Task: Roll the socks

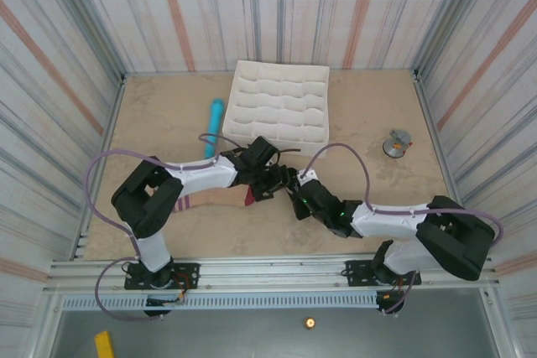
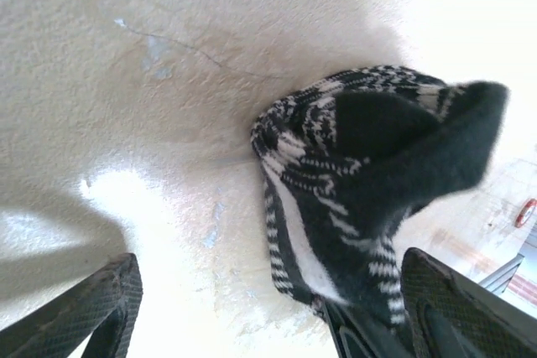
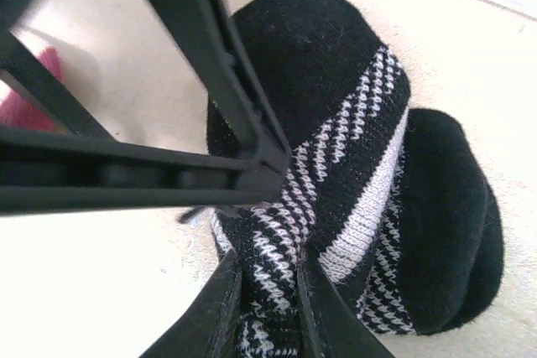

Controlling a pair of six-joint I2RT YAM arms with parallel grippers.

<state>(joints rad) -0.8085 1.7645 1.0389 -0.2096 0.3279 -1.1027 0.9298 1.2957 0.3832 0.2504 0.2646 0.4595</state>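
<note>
Black knitted fabric sock (image 3: pixel 352 165): black ground, white houndstooth bands, one solid white stripe. Beige fabric sock (image 1: pixel 249 197), left: maroon patch. Slim plastic cylinder (image 1: pixel 216 121), far left: light blue. Gridded compartment tray (image 1: pixel 282 65), far: white. Tabletop (image 1: pixel 377 182): mottled beige.

you see walls (image 1: pixel 50 39) with grey, white and orange stripes on three sides. the counter (image 1: pixel 369 115) is sandy beige, with small cracks and pale blue spots up close. a metal rail (image 1: pixel 268 272) runs along its near edge. bright light makes parts of the counter glow white.
</note>
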